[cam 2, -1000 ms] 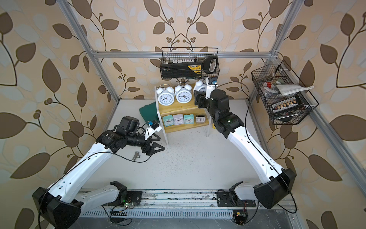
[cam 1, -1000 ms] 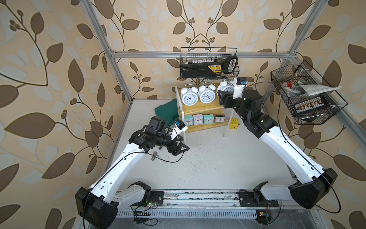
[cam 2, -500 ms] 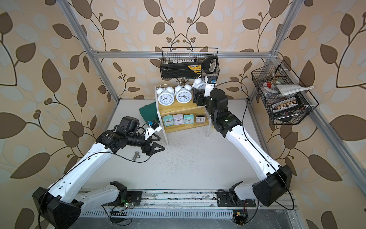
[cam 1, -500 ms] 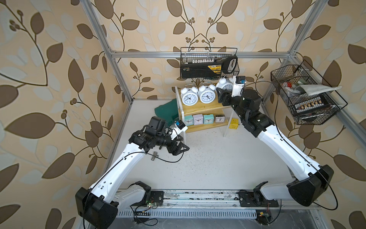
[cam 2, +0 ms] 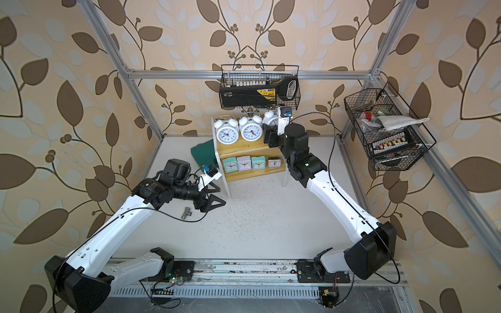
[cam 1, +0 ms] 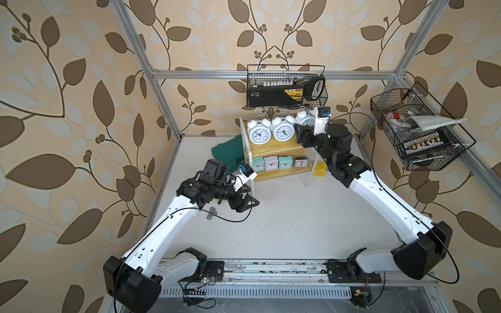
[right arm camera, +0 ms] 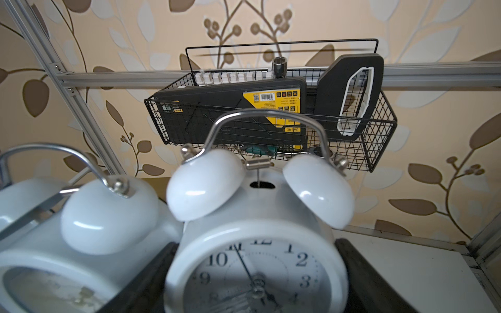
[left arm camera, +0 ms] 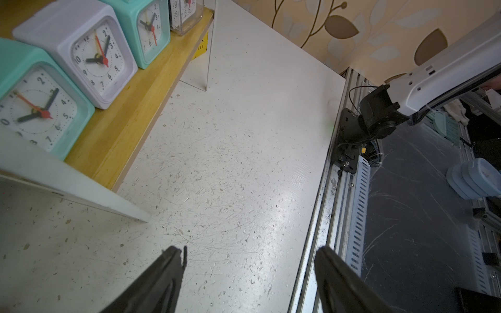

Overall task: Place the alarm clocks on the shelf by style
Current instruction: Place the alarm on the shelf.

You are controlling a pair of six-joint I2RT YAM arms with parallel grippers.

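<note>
Counting three twin-bell clocks [cam 1: 259,132], four square clocks [cam 1: 271,163]

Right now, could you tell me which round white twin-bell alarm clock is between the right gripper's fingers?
The round white twin-bell clock ending the row beside the right arm: the right gripper's fingers flank it; the other two clocks stand free.

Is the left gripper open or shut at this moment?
Open. The left gripper shows two black fingers wide apart in its wrist view, with nothing held between them.
</note>
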